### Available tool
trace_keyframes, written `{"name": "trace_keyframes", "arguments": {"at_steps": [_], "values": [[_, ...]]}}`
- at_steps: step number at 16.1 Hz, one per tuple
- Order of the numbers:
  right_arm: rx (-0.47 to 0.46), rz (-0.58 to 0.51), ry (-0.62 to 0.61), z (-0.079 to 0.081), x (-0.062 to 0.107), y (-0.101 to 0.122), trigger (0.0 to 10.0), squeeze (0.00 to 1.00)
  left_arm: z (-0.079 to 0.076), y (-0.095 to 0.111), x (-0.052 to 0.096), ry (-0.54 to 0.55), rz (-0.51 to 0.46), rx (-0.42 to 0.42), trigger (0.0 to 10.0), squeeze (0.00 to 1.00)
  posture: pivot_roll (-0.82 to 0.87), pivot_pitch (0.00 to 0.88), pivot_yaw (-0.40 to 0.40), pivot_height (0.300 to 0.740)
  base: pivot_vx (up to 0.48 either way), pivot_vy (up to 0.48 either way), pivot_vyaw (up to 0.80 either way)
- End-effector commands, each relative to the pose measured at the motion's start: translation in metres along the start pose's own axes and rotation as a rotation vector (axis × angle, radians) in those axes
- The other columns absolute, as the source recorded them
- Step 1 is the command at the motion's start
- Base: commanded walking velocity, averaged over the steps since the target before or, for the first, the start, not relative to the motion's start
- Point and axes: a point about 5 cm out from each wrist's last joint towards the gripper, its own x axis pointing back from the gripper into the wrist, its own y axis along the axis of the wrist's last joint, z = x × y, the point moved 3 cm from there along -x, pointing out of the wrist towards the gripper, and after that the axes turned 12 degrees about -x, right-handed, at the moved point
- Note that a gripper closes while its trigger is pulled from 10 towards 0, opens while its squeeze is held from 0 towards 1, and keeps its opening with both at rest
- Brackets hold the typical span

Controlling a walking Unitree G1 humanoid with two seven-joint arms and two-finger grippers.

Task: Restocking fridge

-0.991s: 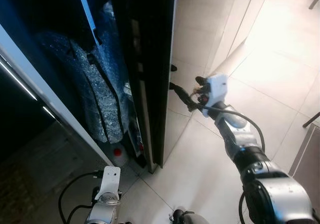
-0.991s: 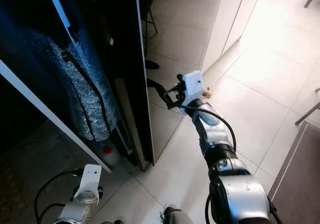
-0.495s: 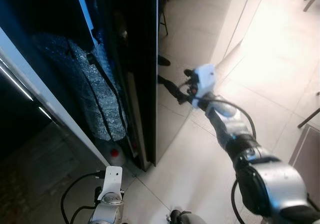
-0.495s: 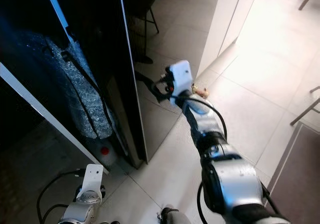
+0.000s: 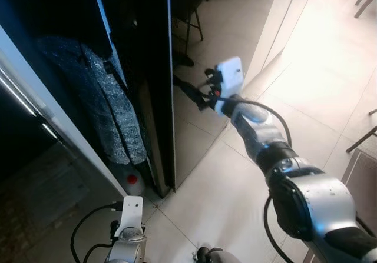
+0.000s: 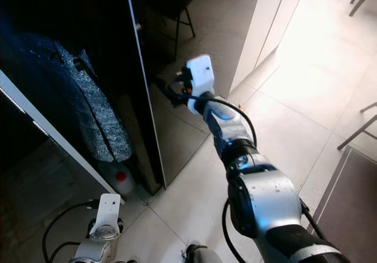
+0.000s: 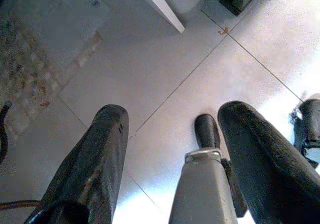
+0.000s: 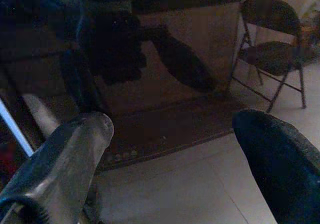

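I press my right gripper (image 5: 189,92), fingers spread and empty, flat on the fridge door (image 5: 154,69), pushing steadily (left gripper (image 7: 165,149) released).

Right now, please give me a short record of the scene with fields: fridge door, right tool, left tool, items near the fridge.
fridge door: dark glossy door, seen edge-on
right tool: right tool, open, at the door's outer face
left tool: left tool, open, hanging idle over the tiled floor
items: red-capped jug at the fridge's foot; folding chair beyond
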Motion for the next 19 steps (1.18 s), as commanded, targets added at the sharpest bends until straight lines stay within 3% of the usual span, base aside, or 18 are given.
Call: {"name": "trace_keyframes", "arguments": {"at_steps": [1, 10, 13, 16, 19], "values": [[-0.009, -0.001, 0.016, 0.007, -0.006, 0.005, 10.0, 0.00, -0.003, -0.008, 0.000, -0.003, 0.028, 0.015, 10.0, 0.00, -0.07, 0.147, -0.062, 0.740, 0.000, 0.000, 0.00], [-0.046, 0.016, 0.015, 0.027, -0.021, 0.007, 10.0, 0.00, -0.005, -0.009, 0.001, 0.005, 0.022, 0.026, 10.0, 0.00, -0.02, 0.159, -0.081, 0.740, 0.000, 0.000, 0.00], [-0.053, 0.012, -0.007, 0.018, -0.015, 0.001, 10.0, 0.00, -0.006, -0.008, 0.002, 0.002, 0.018, 0.030, 10.0, 0.00, -0.04, 0.162, -0.087, 0.740, 0.000, 0.000, 0.00], [-0.055, -0.019, -0.065, -0.002, -0.004, 0.004, 10.0, 0.00, -0.008, -0.008, 0.002, -0.007, 0.018, 0.030, 10.0, 0.00, -0.05, 0.160, -0.090, 0.740, 0.000, 0.000, 0.00], [-0.042, -0.029, -0.090, -0.017, 0.011, -0.007, 10.0, 0.00, -0.009, -0.007, 0.002, -0.013, 0.014, 0.026, 10.0, 0.00, -0.07, 0.163, -0.080, 0.740, 0.000, 0.000, 0.00]]}}
